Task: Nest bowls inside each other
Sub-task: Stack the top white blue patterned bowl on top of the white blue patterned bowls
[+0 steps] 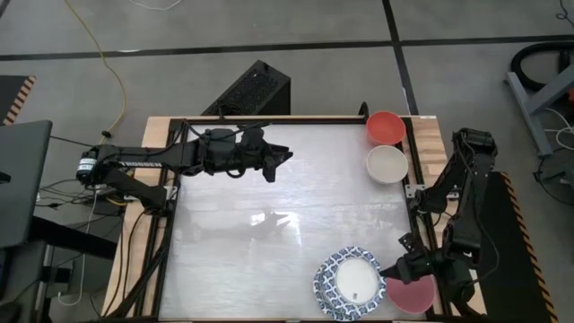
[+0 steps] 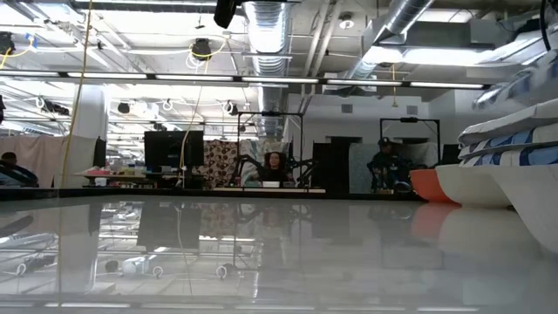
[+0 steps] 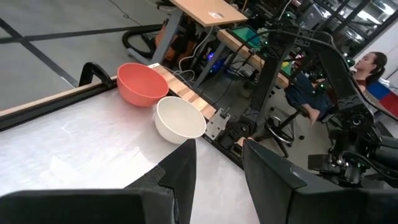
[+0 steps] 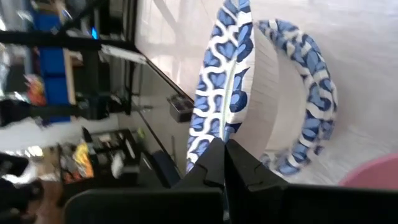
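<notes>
Blue-patterned bowls (image 1: 348, 283) are at the table's near right, one held above the other; in the low view the held one shows tilted. My right gripper (image 1: 391, 269) is at their right side, shut on one patterned bowl (image 4: 227, 81). A pink bowl (image 1: 414, 294) lies beside the patterned bowls, partly under that gripper. A red bowl (image 1: 385, 126) and a cream-white bowl (image 1: 387, 163) stand on their bases at the far right. My left gripper (image 1: 280, 161) hovers open over the far middle, its fingers (image 3: 180, 180) holding nothing. My right gripper pinches the rim of a blue-patterned bowl (image 4: 225, 134) between its two fingers, one on the inner side and one on the outer. The fingers come from the table's right, slanting down. The bowl is tilted and is held up above the other patterned bowl (image 4: 311, 93).
A black frame rail (image 1: 408, 193) runs along the table's right side by the bowls. The wide glossy tabletop (image 1: 269, 242) lies between the arms. A black box (image 1: 256, 90) stands beyond the far edge. People sit in the room behind (image 2: 274, 167).
</notes>
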### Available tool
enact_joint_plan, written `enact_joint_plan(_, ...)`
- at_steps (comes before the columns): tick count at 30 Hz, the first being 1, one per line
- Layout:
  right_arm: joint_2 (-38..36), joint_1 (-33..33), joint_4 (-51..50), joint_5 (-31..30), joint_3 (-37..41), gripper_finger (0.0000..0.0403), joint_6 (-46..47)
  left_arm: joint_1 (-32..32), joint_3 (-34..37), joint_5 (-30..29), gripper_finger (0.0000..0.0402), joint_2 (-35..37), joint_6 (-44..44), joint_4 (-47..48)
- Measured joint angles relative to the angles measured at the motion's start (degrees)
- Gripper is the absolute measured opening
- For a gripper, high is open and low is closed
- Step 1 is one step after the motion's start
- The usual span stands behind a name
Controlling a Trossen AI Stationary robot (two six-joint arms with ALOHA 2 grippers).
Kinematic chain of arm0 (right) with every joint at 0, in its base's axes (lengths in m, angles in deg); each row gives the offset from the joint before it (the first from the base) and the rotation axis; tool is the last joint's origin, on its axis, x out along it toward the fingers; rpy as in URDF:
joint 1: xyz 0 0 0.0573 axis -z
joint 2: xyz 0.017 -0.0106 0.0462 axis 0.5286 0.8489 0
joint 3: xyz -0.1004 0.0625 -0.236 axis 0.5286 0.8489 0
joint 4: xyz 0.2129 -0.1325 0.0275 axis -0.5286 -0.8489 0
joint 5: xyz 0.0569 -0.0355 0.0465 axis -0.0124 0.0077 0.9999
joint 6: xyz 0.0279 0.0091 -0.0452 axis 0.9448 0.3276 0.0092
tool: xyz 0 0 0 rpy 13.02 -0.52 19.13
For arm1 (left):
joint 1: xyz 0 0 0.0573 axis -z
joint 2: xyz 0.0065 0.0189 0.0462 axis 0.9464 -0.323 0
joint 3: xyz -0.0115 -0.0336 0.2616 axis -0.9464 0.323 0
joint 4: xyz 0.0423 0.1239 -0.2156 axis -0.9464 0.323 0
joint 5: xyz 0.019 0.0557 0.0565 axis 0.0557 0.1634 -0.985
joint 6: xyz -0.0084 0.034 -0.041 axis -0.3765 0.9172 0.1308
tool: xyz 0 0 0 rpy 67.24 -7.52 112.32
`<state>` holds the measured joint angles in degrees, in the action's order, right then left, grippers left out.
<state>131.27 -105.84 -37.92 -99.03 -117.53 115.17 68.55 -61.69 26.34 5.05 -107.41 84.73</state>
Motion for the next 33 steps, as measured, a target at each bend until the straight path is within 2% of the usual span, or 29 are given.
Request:
enact_joint_plan(5,0.0,2.0,3.1,3.0,0.0,0.0014,-6.4,0.0,0.0,-0.9,0.0119,0.0,0.0,0.0)
enact_joint_plan(13,0.0,4.4,7.5,3.2,0.0,0.0014,-14.4,0.0,0.0,-2.8,0.0119,0.0,0.0,-0.1)
enact_joint_plan(33,6.0,4.3,12.1,4.7,0.0,0.0014,-12.7,0.0,0.0,-2.7,0.0119,0.0,0.0,0.1)
